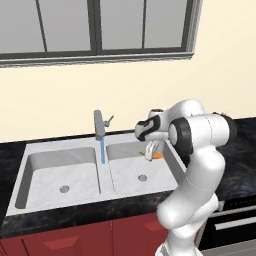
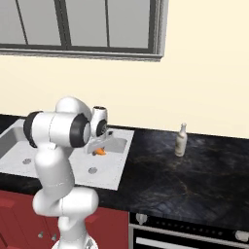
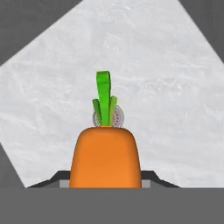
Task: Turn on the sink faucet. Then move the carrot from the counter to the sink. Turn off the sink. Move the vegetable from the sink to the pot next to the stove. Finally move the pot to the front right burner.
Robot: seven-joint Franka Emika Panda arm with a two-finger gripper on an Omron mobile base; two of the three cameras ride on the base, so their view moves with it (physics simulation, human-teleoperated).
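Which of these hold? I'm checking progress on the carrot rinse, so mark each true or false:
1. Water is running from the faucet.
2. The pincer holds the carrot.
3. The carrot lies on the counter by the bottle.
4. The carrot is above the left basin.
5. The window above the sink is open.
1. True: a blue stream falls from the sink faucet.
2. True: the pincer is shut on the carrot.
3. False: it is held over the sink, away from the bottle.
4. False: it is above the right basin.
5. False: the window looks closed.
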